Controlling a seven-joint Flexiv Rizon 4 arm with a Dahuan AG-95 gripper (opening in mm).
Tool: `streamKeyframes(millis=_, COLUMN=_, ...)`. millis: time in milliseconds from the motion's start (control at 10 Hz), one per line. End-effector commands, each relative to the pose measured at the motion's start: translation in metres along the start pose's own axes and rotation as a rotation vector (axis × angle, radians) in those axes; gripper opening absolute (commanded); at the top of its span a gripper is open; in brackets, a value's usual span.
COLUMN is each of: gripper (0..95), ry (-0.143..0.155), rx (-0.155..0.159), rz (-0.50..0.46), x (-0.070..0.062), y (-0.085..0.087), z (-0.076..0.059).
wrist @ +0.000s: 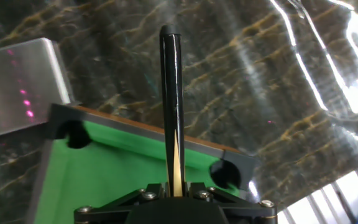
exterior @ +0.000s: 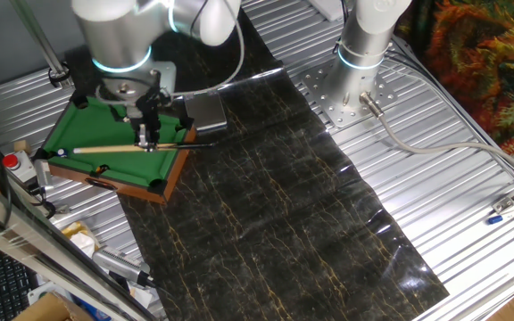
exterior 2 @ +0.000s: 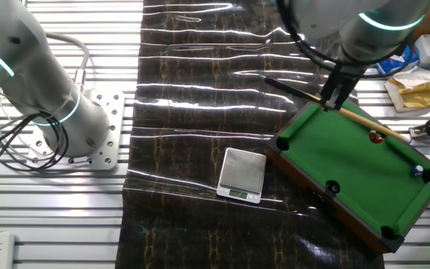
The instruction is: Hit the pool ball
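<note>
A small green pool table (exterior: 105,143) with a wooden rim lies on the dark marble-look mat. My gripper (exterior: 147,141) is shut on a wooden cue (exterior: 105,150) that lies across the felt, its dark butt sticking out past the rim. In the other fixed view the gripper (exterior 2: 333,101) holds the cue (exterior 2: 364,119) near the table's corner. A red ball (exterior 2: 377,137) sits on the felt right beside the cue shaft. A blue-white ball (exterior 2: 418,170) lies near a far pocket. In the hand view the cue (wrist: 173,93) runs straight out from the gripper (wrist: 174,190) over the rim.
A silver scale (exterior 2: 242,174) lies on the mat beside the pool table; it also shows in the hand view (wrist: 17,87). A second arm's base (exterior: 364,45) stands on the metal table at the back. Boxes, a red button (exterior: 10,161) and cables crowd the table's edge.
</note>
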State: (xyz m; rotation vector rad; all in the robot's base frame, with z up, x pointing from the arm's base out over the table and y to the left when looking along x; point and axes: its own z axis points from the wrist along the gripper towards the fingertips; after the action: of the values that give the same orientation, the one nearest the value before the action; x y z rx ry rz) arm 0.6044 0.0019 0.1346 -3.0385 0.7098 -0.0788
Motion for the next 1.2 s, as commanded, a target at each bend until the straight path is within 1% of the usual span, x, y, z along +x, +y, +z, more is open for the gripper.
streamKeyframes(millis=100, gripper=0.0, ry=0.006, rx=-0.022, rz=-0.036, x=0.0032, y=-0.0028, z=0.0034)
streamKeyframes(millis=200, gripper=0.0, ry=0.015, rx=-0.021, rz=-0.047, x=0.0033, y=-0.0029, z=0.004)
streamKeyframes(millis=300, gripper=0.0, ry=0.023, rx=-0.023, rz=-0.039, x=0.0037, y=-0.003, z=0.0062)
streamKeyframes(millis=500, gripper=0.0, ry=0.033, rx=-0.016, rz=0.034, x=0.0043, y=-0.0033, z=0.01)
streamKeyframes(millis=700, gripper=0.0, ry=0.048, rx=-0.007, rz=0.06, x=0.0044, y=-0.0033, z=0.0101)
streamKeyframes(millis=1000, gripper=0.0, ry=0.039, rx=0.0, rz=0.078, x=0.0044, y=-0.0033, z=0.0101)
streamKeyframes(millis=1100, gripper=0.0, ry=0.028, rx=0.001, rz=0.095, x=0.0044, y=-0.0033, z=0.0101)
streamKeyframes(millis=1200, gripper=0.0, ry=-0.008, rx=0.003, rz=0.13, x=0.0044, y=-0.0033, z=0.0101)
